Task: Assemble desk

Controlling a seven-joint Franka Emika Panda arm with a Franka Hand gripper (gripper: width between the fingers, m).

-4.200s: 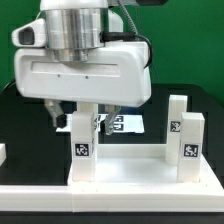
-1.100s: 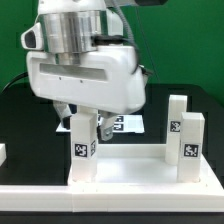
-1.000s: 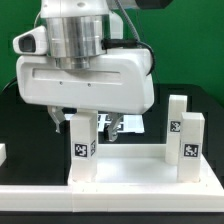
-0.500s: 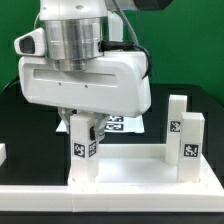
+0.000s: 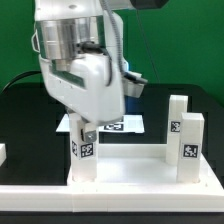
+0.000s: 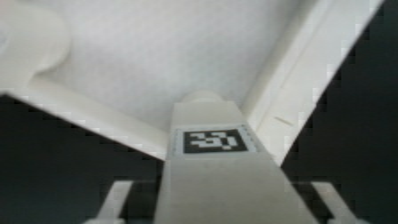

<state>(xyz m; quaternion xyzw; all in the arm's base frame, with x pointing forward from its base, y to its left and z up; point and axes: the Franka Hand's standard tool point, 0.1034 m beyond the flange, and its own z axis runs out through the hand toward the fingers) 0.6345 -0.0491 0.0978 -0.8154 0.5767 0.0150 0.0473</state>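
Note:
The desk's white tabletop [image 5: 130, 172] lies at the front with its raised rim [image 6: 306, 70] showing. A white square leg [image 5: 83, 150] with a black-and-white tag stands upright in its socket at the exterior view's left. My gripper [image 5: 86, 124] comes down from above and is shut on that leg's upper end. In the wrist view the leg [image 6: 217, 175] runs between my two fingers [image 6: 121, 200], and the gripper [image 6: 217, 206] straddles it. Two more legs [image 5: 187, 140] stand upright at the tabletop's corners on the exterior view's right.
The marker board [image 5: 128, 124] lies flat on the black table behind the tabletop, partly hidden by my hand. A small white piece [image 5: 2, 153] shows at the exterior view's left edge. A green wall stands behind.
A second ago the jaws stood wide around the leg; they have closed on it. Since half a second ago the hand has twisted about the leg's upright axis.

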